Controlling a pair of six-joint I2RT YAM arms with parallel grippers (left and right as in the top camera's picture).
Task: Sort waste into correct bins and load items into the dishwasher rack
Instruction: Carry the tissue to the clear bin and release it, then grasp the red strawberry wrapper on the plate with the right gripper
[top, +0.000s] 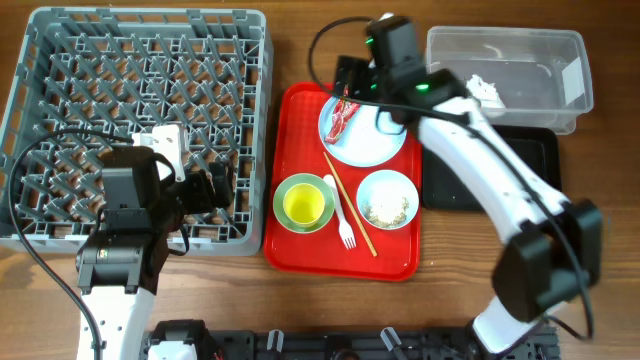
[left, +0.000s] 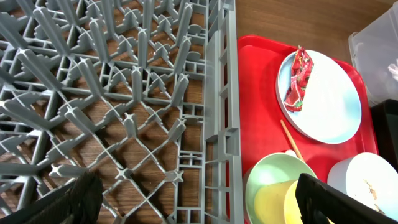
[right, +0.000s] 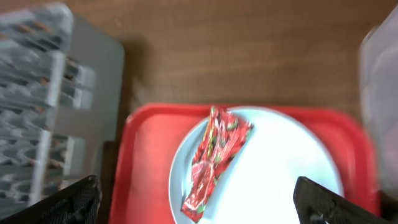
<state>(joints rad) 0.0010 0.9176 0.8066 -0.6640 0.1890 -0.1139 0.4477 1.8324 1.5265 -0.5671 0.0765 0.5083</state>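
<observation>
Right gripper (right: 196, 193), jaws wide and empty, hovering over red crinkled wrapper (right: 214, 158) on pale blue-white round plate (right: 280, 180) near bench's far edge: waste sorting in hand, next move judged descent, pinch, carry to clear rectangular plastic tub (top: 535, 55) at far right corner; left gripper (left: 199, 199) wide over grey-blue plastic rack (left: 217, 124).
</observation>
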